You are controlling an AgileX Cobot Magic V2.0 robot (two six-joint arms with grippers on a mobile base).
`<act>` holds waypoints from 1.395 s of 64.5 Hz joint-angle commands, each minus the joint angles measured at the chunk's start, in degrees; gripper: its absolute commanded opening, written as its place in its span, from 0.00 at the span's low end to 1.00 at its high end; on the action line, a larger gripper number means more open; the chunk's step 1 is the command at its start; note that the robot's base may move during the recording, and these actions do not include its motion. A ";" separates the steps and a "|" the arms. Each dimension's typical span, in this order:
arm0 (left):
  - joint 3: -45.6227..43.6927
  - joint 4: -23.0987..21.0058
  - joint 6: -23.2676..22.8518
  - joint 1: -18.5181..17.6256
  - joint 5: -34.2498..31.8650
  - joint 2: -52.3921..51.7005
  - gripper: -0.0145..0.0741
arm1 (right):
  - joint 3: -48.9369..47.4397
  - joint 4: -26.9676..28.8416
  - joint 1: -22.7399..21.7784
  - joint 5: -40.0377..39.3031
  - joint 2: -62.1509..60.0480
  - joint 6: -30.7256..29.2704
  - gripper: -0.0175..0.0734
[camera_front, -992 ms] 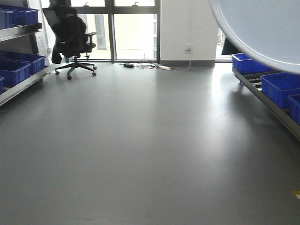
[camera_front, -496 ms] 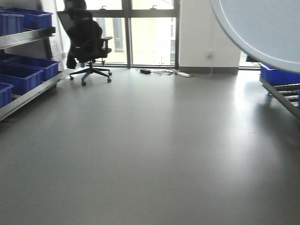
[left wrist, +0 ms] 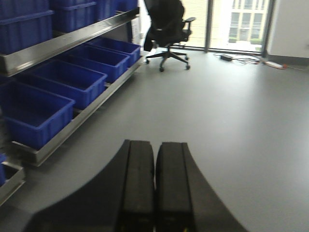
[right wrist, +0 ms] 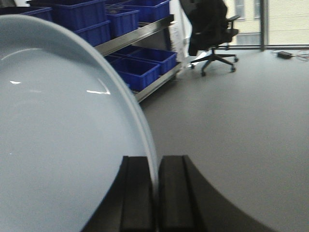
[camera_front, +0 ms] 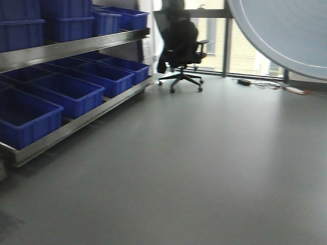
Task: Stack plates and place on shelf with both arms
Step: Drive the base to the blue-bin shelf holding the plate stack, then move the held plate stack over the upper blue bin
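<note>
A pale bluish-white plate (right wrist: 58, 130) fills the left of the right wrist view, held on edge. My right gripper (right wrist: 156, 164) is shut on its rim, one finger on each side. The same plate (camera_front: 286, 30) juts into the top right corner of the front view, above the floor. My left gripper (left wrist: 155, 152) is shut with nothing between its fingers, held over bare grey floor. The shelf (camera_front: 71, 48), a steel rack with flat front rails, runs along the left and carries blue crates. I see only one plate.
Blue crates (camera_front: 71, 92) sit on the rack's lower and upper tiers. A black office chair (camera_front: 181, 43) stands by the windows at the back. Cables and a power strip (camera_front: 276, 86) lie on the floor near the far wall. Grey floor (camera_front: 204, 168) spreads ahead.
The view has swung left: the left rack with blue crates now fills the left side, and the chair has shifted right. The plate stays in the top right corner.
</note>
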 commanded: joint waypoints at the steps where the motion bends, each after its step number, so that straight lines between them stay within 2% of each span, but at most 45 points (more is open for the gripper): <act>1: -1.52 -0.46 -0.34 0.08 -4.69 0.28 0.26 | -1.85 -0.08 -0.17 -5.89 0.07 -0.06 0.25; 90: -1.52 -0.46 -0.34 0.08 -4.69 0.28 0.26 | -1.85 -0.08 -0.17 -5.89 0.07 -0.06 0.25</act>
